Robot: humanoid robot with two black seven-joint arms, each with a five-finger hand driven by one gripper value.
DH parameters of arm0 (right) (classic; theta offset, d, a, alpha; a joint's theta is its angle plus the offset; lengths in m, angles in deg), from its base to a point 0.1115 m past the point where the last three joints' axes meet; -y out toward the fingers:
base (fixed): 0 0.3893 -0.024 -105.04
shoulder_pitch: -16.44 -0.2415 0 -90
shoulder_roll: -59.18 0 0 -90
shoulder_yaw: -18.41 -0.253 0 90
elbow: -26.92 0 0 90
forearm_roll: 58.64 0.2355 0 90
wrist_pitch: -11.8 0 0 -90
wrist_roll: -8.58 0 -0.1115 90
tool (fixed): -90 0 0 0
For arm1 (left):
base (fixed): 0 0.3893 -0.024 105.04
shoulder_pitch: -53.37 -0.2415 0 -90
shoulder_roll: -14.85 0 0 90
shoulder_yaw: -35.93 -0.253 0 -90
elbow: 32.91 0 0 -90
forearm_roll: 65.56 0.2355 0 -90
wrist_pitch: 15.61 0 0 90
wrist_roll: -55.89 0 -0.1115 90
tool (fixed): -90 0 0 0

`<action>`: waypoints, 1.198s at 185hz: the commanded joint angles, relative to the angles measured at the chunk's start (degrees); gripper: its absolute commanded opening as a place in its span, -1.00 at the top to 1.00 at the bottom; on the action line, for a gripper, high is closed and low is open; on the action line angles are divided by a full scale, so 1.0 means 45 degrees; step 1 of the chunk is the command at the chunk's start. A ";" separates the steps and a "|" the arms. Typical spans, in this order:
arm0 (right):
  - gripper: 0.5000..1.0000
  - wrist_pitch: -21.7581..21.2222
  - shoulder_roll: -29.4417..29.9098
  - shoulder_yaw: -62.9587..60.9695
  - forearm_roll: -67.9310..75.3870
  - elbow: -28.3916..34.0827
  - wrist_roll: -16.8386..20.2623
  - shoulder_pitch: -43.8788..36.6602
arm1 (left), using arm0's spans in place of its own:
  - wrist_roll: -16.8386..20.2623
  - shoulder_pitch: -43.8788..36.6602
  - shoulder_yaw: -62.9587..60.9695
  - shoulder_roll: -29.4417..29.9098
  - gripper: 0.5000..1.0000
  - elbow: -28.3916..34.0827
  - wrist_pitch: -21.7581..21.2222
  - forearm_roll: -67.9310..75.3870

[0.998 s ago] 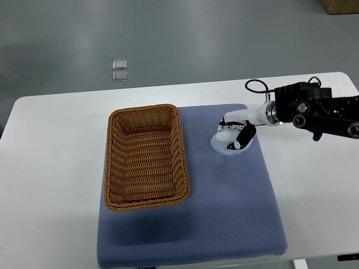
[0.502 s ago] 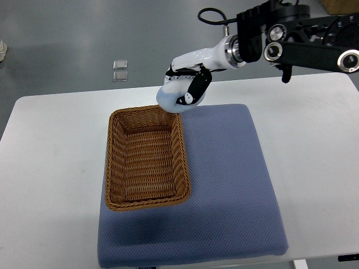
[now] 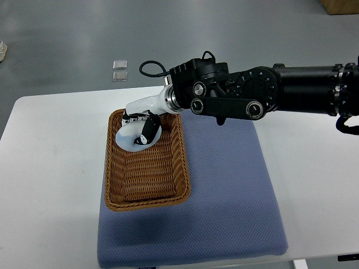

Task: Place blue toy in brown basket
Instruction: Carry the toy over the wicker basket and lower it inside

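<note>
**Inspector A:** Woven brown basket (image 3: 147, 179) sits on the left part of a blue-grey mat (image 3: 224, 202), which lies on the white table (image 3: 50, 168). We record the basket upright, its long side running away from the robot.

**Inspector B:** Agreed. Over the far end of the basket we find the right hand (image 3: 140, 126), white with black finger segments. Its fingers are curled around a pale, rounded object, which we take to be the blue toy (image 3: 130, 138).

**Inspector A:** Position of the toy?

**Inspector B:** We place it inside the basket's outline, at the far end, close to the rim. Whether it touches the basket floor we cannot tell from above. The hand grips it from the upper right side.

**Inspector A:** Moving right, we log the black forearm (image 3: 269, 98) reaching across the far edge of the mat and leaving at the picture's right edge, a black cable looped near the wrist.

**Inspector B:** On the grey floor (image 3: 224, 33) beyond the table, we see two small square plates (image 3: 119, 70).
</note>
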 commanded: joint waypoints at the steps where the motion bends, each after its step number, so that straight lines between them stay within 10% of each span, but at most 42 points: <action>1: 0.68 0.0246 0.0008 -0.0018 -0.0075 -0.0443 0.0016 0.0497 | 0.0001 -0.0003 0.0000 0.0000 -1.00 0.0014 0.0000 0.0008; 222: 0.13 0.1926 0.0008 -0.1776 0.0043 -0.1381 -0.0609 0.4091 | 0.0001 0.0017 -0.0020 0.0000 -1.00 -0.0006 0.0000 0.0008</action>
